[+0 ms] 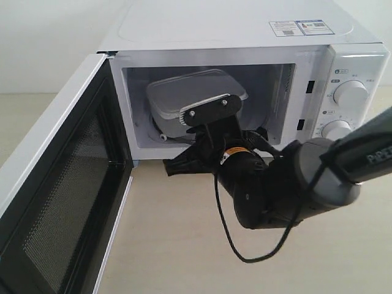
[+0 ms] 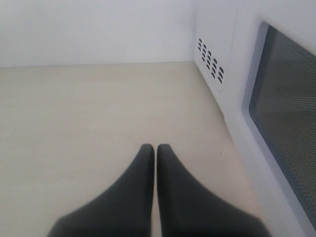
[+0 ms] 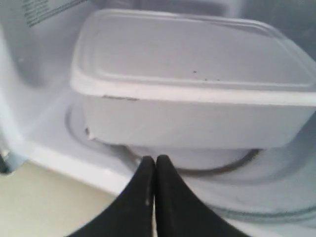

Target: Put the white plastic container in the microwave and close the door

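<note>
Your right gripper [image 3: 155, 159], closed tight, sat at the mouth of the microwave [image 1: 202, 24], hidden by its wrist in the exterior view. Just beyond, clear of its tips, the white plastic container [image 3: 192, 94] rested on the turntable [image 3: 276, 195]; the door [image 1: 61, 202] stood wide.

Right arm [image 1: 288, 187]: dark grey rounded housing; white lettering [image 1: 378, 155] on forearm; orange-yellow label [image 1: 233, 153] at wrist. Black bracket [image 1: 211, 110] carried two silver screws [image 1: 192, 113]. Thin black cable [image 1: 225, 236] was attached. Left gripper [image 2: 156, 147] and right gripper [image 3: 156, 158] had matte black, tapered fingers [image 2: 133, 197].
</note>
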